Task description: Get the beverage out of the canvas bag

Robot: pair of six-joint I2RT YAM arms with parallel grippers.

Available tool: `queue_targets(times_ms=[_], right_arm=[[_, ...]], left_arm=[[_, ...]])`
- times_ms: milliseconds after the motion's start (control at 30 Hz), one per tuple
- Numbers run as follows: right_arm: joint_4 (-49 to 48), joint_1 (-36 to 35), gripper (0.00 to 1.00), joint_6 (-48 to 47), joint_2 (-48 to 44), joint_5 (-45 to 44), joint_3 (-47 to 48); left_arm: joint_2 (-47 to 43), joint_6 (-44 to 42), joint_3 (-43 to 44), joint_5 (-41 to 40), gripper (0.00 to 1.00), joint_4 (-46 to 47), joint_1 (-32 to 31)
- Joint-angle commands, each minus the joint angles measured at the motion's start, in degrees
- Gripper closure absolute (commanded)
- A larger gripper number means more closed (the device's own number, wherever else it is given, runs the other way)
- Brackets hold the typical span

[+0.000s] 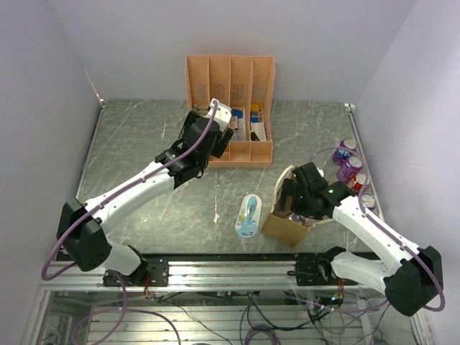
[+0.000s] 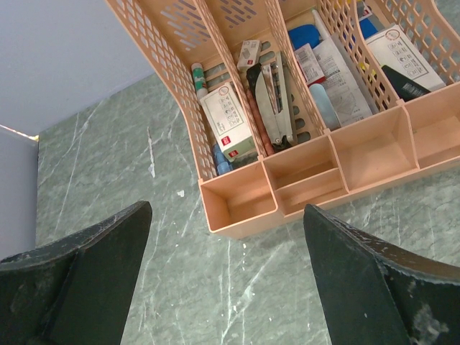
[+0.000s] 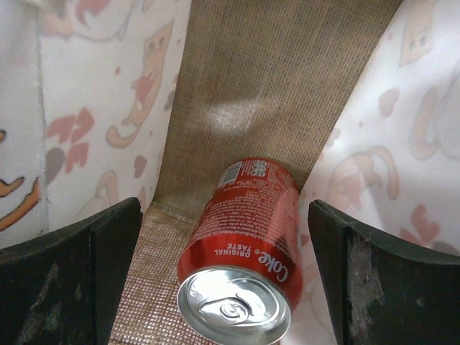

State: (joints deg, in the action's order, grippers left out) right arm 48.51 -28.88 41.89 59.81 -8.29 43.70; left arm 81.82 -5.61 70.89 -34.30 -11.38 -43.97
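The left arm reaches far out toward the back of the table. Its claw, the left gripper (image 2: 226,208), hangs above the front left corner of the organizer (image 1: 230,72), with the fingers (image 2: 79,287) spread wide and nothing between them. It is well apart from the bag. In the left wrist view the organizer's slots hold small white boxes, a metal tool and tubes (the print on them is too small to read). A white and blue pouch (image 1: 248,215) lies flat on the table (image 1: 144,144) near its middle, just left of the bag.

The bag (image 1: 282,228) sits near the front right. The right arm bends over from its base, and its wrist dips into the bag's mouth. Inside lies the can (image 3: 244,244), with its silver top and pull-tab toward the camera and its base deep against the burlap panel. White walls printed with red and pink shapes stand on either side of it. The right gripper (image 3: 224,208) is spread open, one finger on each side of the can, close to it but not pinching it. The red label reads "Coke ORIGINAL TASTE". More cans (image 1: 350,169), purple and red, stand by the right edge.
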Motion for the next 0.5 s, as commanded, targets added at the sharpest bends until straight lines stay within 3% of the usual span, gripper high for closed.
queue_targets(times_ms=[0, 233, 400, 467], right_arm=[[4.14, -4.48, 0.00, 4.69, 1.72, -3.78, -1.35], [7.41, -8.30, 0.00, 8.16, 6.03, -7.96, -2.88], [5.94, -10.20, 0.00, 9.07, 8.29, -6.39, -4.00], [5.24, -10.47, 0.08, 9.05, 9.01, -5.83, -4.48]], left_arm=[[0.01, 0.60, 2.32, 0.64, 0.03, 0.13, 0.41], [0.27, 0.42, 2.32, 0.40, 0.03, 0.03, 0.39], [0.18, 0.38, 2.24, 0.42, 0.03, 0.02, 0.37], [0.09, 0.33, 2.19, 0.39, 0.03, 0.05, 0.38]])
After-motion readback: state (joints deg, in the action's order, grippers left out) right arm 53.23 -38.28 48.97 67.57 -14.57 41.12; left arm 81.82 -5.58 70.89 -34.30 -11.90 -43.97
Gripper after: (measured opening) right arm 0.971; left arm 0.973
